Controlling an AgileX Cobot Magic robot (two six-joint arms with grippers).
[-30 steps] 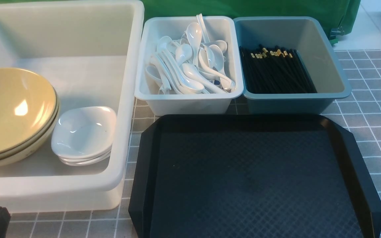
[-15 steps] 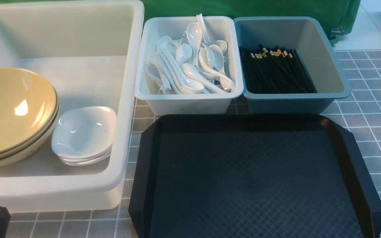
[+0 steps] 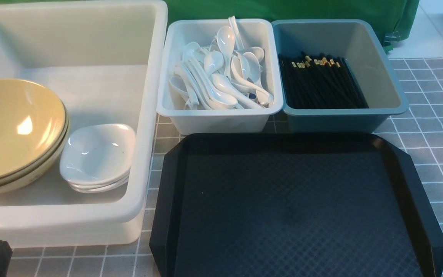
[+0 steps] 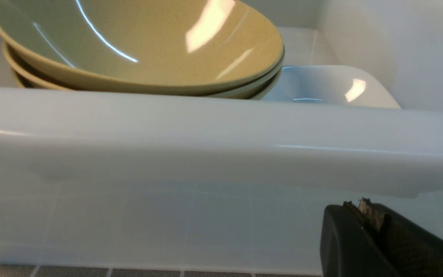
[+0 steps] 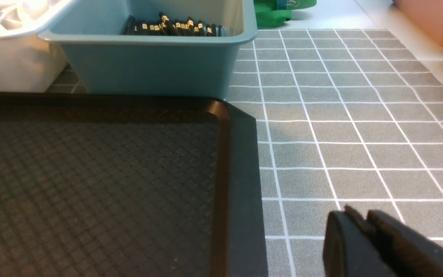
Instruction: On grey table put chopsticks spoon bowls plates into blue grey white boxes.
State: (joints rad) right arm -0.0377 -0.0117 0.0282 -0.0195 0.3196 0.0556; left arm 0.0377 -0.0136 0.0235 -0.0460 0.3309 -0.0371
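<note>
A: Location of the bowls (image 3: 17, 130)?
B: Stacked in the large white tub (image 3: 137, 115), at the left in the front view. Topmost bowl tilted, glossy yellow inside.
A: And the plates (image 3: 97, 154)?
B: Same tub, stacked just beside the bowls, to their right. White, rounded-square.
A: Spoons (image 3: 221, 90)?
B: Heaped at mixed angles in the grey-white box (image 3: 219, 122), some handles up, some scoops up. Number unclear; they overlap.
A: Chopsticks (image 3: 321, 84)?
B: Lying in a bundle in the teal-blue box (image 3: 337, 119), right of the grey-white one. Gold-coloured bands show near their far ends.
A: Black tray (image 3: 294, 207)?
B: On the grey table (image 3: 442, 154), on the near side of the two smaller boxes. Textured surface bare where visible.
A: State of the left gripper (image 4: 354, 202)?
B: Fingertips together, nothing between them. It is near the outer wall of the white tub.
A: Right gripper (image 5: 362, 211)?
B: Seen in its wrist view, over the tiled table beside the tray. Fingertips blurred, a slight gap between them, nothing held.
</note>
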